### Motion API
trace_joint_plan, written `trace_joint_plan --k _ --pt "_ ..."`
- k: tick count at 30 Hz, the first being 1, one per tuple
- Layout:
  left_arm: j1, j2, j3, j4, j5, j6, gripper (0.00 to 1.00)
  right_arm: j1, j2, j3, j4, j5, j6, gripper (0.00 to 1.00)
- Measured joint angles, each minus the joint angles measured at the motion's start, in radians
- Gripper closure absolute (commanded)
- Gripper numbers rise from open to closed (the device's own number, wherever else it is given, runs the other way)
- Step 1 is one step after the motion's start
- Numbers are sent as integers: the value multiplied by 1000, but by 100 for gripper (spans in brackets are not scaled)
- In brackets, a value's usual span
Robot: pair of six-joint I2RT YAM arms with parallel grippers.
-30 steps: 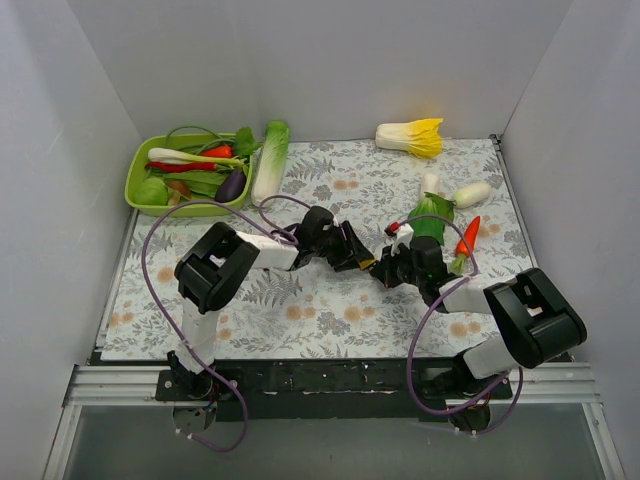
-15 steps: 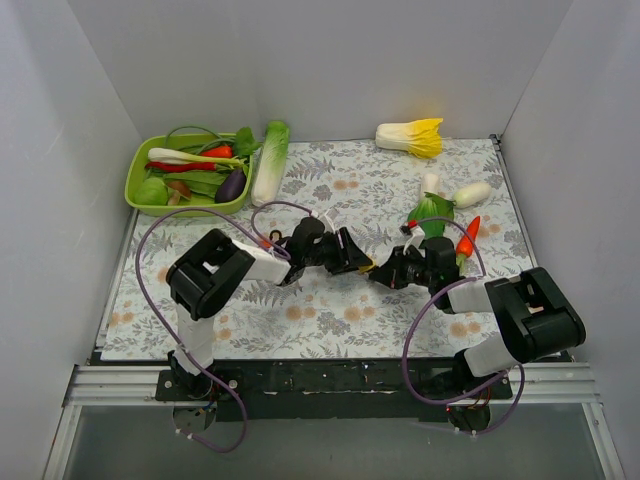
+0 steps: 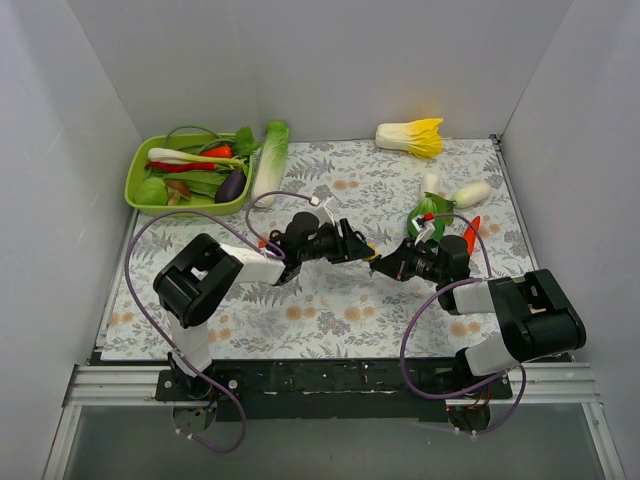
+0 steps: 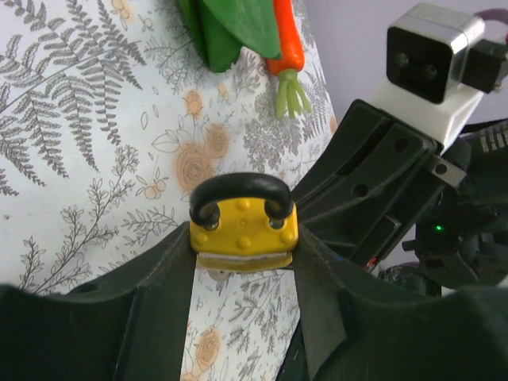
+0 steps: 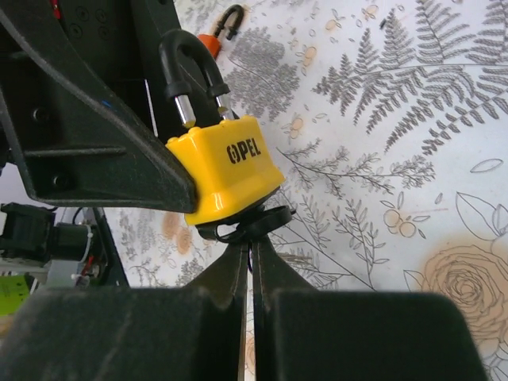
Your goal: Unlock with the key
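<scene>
A yellow padlock (image 4: 244, 232) with a black shackle (image 5: 186, 67) is clamped by its sides between the fingers of my left gripper (image 4: 244, 242). It hangs above the floral mat at mid-table (image 3: 372, 257). From the opposite side my right gripper (image 5: 250, 246) is shut on the black head of the key (image 5: 255, 223). The key sits against the underside of the padlock (image 5: 226, 167), and its blade is hidden. In the top view the left gripper (image 3: 358, 250) and right gripper (image 3: 386, 267) meet tip to tip.
A green basket (image 3: 150, 196) of vegetables stands at the back left, with a long pale-green vegetable (image 3: 270, 160) beside it. A cabbage (image 3: 412, 136), white radishes (image 3: 470, 193), leafy greens (image 3: 432, 210) and a carrot (image 3: 468, 235) lie at the back right. A small orange item with a black loop (image 5: 218, 32) lies on the mat.
Both arms have shifted: the left elbow swung left and the right wrist moved toward the carrot. The padlock stays between the two grippers and both grips are unchanged.
</scene>
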Motion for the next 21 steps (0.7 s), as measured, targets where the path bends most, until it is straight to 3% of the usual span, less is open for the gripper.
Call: trace_joint_plan --k 8,12,14,15,16,17,18,21 --pt "0 -84 -28 47 -11 38 100 -25 -30 0 120 -72 99 99" --pt "-3 -103 -16 22 -19 48 100 -27 -80 2 87 -72 76 97" --pt "-11 -104 11 -24 -34 54 100 -28 -117 9 22 -59 29 86" --pt "-14 -104 24 -45 -41 55 100 -29 -139 16 -21 -52 3 70" --pt "-16 -104 34 -62 -44 57 100 -29 -162 25 -66 -45 -26 63" --pt "-20 -104 42 -74 -45 56 100 -29 -179 34 -105 -41 -46 50" --pt "-21 -104 47 -80 -46 56 100 -28 -203 47 -153 -42 -78 27" --pt "-19 -104 60 -106 -26 60 100 -17 -277 90 -274 -43 -161 21"
